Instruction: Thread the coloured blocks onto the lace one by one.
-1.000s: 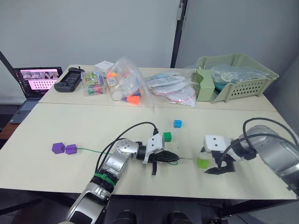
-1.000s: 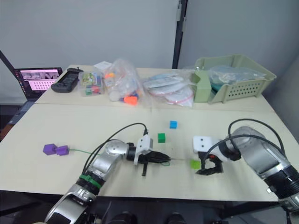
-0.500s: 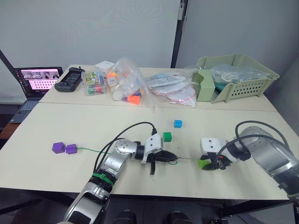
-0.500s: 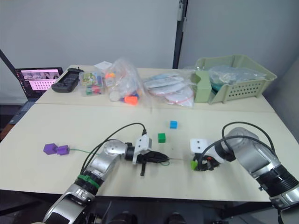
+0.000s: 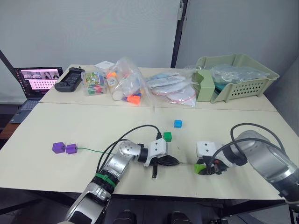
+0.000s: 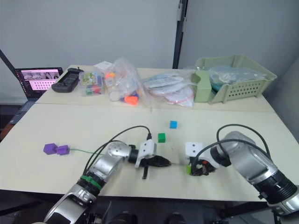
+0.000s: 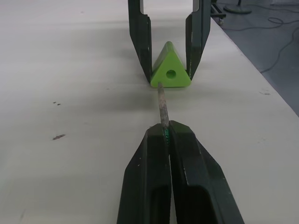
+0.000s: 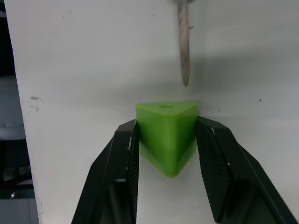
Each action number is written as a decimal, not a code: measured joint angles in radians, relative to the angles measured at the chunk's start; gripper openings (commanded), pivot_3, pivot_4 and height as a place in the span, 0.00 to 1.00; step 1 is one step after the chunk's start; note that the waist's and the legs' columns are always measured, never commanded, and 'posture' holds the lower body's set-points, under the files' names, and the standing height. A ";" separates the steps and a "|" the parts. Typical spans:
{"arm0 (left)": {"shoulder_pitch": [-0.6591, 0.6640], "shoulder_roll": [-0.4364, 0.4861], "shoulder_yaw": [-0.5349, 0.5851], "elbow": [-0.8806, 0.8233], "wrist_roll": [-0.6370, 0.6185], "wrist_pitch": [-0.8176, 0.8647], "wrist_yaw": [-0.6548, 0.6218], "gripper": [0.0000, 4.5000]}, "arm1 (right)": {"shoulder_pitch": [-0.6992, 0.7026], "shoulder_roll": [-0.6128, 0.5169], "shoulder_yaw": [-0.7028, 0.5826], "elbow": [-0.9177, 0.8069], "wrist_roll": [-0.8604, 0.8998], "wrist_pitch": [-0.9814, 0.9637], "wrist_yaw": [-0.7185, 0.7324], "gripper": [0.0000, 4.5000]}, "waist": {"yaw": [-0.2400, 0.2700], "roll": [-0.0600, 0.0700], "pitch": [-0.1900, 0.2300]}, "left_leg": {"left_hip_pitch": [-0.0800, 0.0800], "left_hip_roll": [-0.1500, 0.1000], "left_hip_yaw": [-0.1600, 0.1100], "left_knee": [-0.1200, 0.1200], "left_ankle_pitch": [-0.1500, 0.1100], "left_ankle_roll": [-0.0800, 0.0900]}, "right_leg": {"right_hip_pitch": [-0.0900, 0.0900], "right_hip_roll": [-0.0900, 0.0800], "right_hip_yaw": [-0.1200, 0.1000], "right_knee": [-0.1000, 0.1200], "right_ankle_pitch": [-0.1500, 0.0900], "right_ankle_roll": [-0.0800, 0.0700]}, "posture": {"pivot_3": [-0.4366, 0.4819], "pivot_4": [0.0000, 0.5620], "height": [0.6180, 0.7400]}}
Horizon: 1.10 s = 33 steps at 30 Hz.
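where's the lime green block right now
The lime green block sits near the table's front edge, gripped by the right hand, just right of the lace's grey tip held in the left hand.

A laptop [image 5: 36, 80], plastic bags of toys [image 5: 125, 83] and a green basket [image 5: 236, 74] line the table's [image 5: 84, 126] far edge

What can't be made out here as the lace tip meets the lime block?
- Lace inside the left gripper: hidden by its shut fingers, left wrist view.
- Lime block's far face: turned away.
- Whether the tip has entered the hole: eye views too small, wrist views show it just short.
- Laptop: screen text too small to read.
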 measured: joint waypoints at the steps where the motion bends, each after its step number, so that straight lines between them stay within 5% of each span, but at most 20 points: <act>1: 0.000 -0.002 -0.001 0.000 0.002 0.002 0.001 0.00 | 0.002 0.000 -0.001 -0.004 0.002 0.005 -0.003 0.28 | 0.000 0.000 0.000 | 0.000 0.000 0.000 0.000 0.000 0.000 | 0.000 0.000 0.000 0.000 0.000 0.000 | 0.48 0.27 0.95; 33: 0.000 -0.028 0.004 0.000 -0.020 0.018 -0.029 0.00 | 0.035 0.015 -0.029 -0.017 0.029 0.041 -0.065 0.28 | -0.003 0.000 0.000 | 0.001 0.001 0.000 0.000 0.000 0.000 | 0.002 0.001 0.000 0.000 0.000 0.000 | 0.48 0.27 0.95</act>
